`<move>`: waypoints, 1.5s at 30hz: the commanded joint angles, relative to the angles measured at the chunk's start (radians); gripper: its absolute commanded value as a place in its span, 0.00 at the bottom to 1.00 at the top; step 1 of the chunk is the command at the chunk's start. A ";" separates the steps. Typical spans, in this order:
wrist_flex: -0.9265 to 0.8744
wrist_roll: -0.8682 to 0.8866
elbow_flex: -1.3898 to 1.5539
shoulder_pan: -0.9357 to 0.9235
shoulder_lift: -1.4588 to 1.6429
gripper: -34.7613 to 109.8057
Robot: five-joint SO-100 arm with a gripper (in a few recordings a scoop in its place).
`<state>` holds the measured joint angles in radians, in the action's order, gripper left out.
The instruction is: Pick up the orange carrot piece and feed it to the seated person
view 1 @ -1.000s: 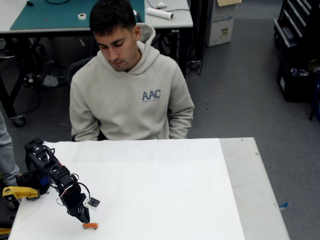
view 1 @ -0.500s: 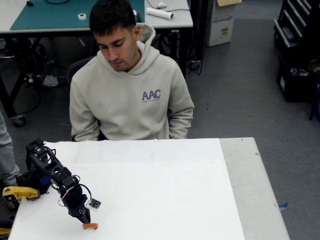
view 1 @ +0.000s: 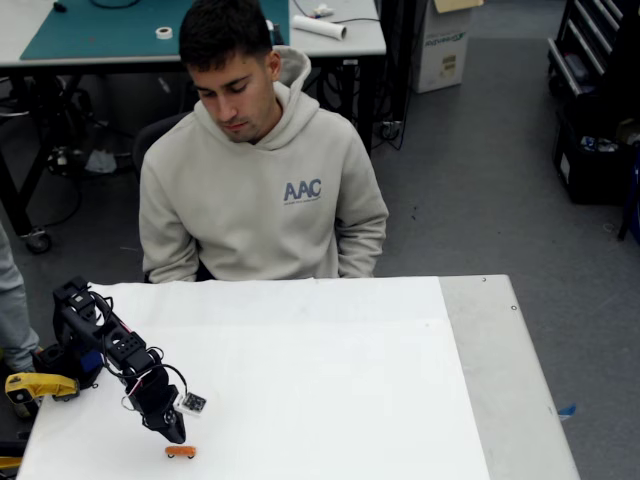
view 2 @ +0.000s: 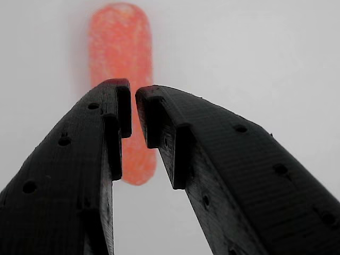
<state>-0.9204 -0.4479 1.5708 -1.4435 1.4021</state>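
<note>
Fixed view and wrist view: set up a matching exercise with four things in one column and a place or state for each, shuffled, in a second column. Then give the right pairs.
Things:
1. orange carrot piece
2. hand
3. seated person
4. roll of tape

Places or states:
A. behind the white table's far edge
B. on the green mat
C. lying on the white table near its front edge
D. just above the carrot, tips nearly together

Pairs: 1-C, 2-D, 3-A, 4-B

even, bright indoor light, soft shadows; wrist view close and slightly blurred
</note>
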 commanded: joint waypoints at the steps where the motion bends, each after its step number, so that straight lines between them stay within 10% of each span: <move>1: 0.006 -0.014 -0.081 -0.017 0.040 0.23; 45: 0.008 -0.193 0.074 -0.069 0.038 0.34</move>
<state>-0.9204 -0.6243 1.6567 -1.4941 1.4021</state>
